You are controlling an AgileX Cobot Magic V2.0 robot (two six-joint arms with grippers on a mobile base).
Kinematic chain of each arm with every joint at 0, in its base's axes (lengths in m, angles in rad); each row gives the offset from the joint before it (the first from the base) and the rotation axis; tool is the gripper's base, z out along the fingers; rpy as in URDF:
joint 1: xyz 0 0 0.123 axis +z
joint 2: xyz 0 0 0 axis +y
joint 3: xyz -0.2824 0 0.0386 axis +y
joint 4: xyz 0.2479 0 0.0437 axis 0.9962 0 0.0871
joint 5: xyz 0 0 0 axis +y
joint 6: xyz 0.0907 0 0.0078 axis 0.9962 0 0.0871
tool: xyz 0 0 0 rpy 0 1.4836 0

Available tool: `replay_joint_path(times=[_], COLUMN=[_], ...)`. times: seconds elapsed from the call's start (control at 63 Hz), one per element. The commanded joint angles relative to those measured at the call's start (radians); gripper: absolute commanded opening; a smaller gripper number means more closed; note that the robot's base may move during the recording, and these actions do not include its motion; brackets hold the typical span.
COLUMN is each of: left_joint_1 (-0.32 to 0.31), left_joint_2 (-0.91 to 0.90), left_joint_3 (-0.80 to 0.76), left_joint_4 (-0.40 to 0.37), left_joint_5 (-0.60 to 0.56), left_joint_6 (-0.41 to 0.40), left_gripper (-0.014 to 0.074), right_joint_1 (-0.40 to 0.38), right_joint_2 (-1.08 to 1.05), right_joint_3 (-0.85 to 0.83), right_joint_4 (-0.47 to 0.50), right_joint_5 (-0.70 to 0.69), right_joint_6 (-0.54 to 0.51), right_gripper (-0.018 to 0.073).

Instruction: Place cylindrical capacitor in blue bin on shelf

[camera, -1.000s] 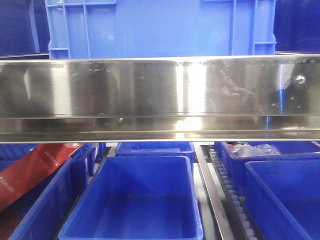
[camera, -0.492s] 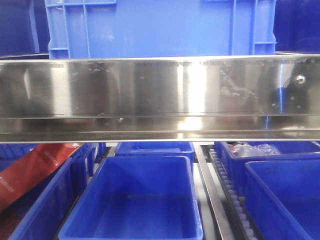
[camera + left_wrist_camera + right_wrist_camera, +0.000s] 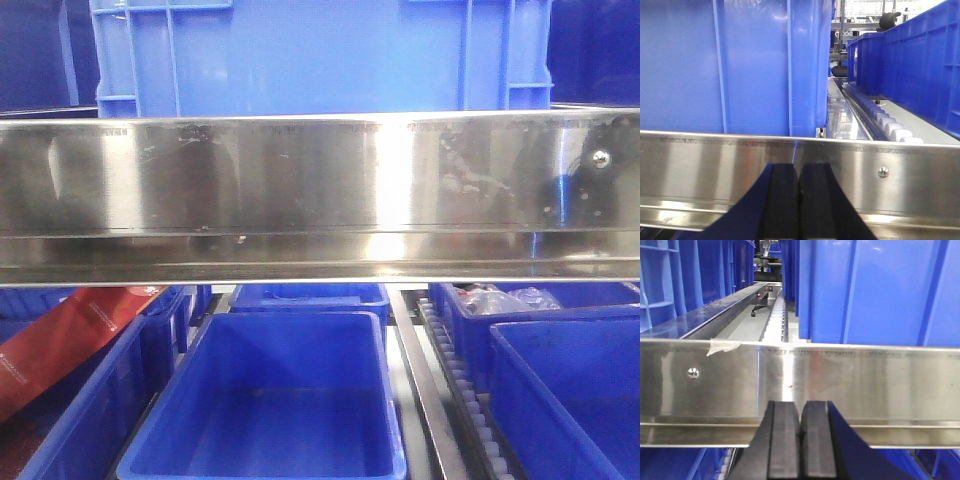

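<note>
Both claws are pressed closed with nothing between their pads: the left claw (image 3: 799,200) and the right claw (image 3: 800,440) each sit just in front of the steel shelf (image 3: 320,190) rail. An open blue bin (image 3: 270,400) lies below that rail. I can't see the capacitor anywhere.

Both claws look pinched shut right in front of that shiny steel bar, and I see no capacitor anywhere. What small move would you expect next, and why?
Probably a short pull back from the shelf. The left gripper and right gripper are both shut with nothing visible between the fingers, facing the rail, so neither seems to hold a capacitor yet.
</note>
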Motion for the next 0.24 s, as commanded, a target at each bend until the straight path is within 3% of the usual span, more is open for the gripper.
replay_joint_path(times=[0.0, 0.222], left_joint_1=[0.000, 0.000], left_joint_2=[-0.006, -0.006], left_joint_3=[-0.002, -0.002], left_joint_4=[0.000, 0.000], left_joint_5=[-0.020, -0.020], left_joint_6=[-0.008, -0.008], left_gripper=[-0.0111, -0.0111], right_joint_1=[-0.004, -0.004], right_joint_2=[-0.003, -0.003], right_joint_3=[0.002, 0.002], right_joint_4=[-0.009, -0.009], right_joint_5=[-0.023, -0.023], right_joint_6=[0.001, 0.001], right_gripper=[-0.0154, -0.0154])
